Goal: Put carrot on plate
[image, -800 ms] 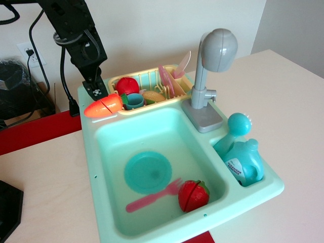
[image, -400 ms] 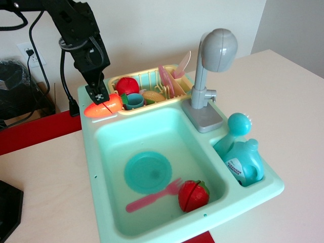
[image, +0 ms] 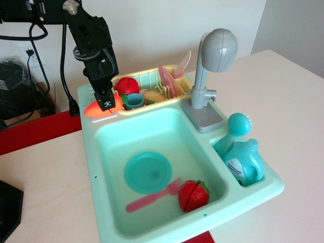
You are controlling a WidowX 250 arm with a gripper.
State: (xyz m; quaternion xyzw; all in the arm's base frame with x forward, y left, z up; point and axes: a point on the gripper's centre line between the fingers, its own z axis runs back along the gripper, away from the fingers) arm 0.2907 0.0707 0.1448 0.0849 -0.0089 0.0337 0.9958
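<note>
The orange carrot lies on the back left rim of the mint sink, its green top toward the drying rack. My black gripper has come down over the carrot's middle; its near finger covers the seam and the jaws stand astride the carrot, seemingly open. The round teal plate lies flat on the basin floor, well in front of the gripper and lower than it.
A pink fork and a red strawberry toy lie in the basin beside the plate. A yellow rack with pink plates, a red toy and a cup stands behind. A grey faucet and a blue bottle are at the right.
My gripper has moved right and down from beside the carrot's back to over its middle. The carrot, plate and other toys have not moved.
</note>
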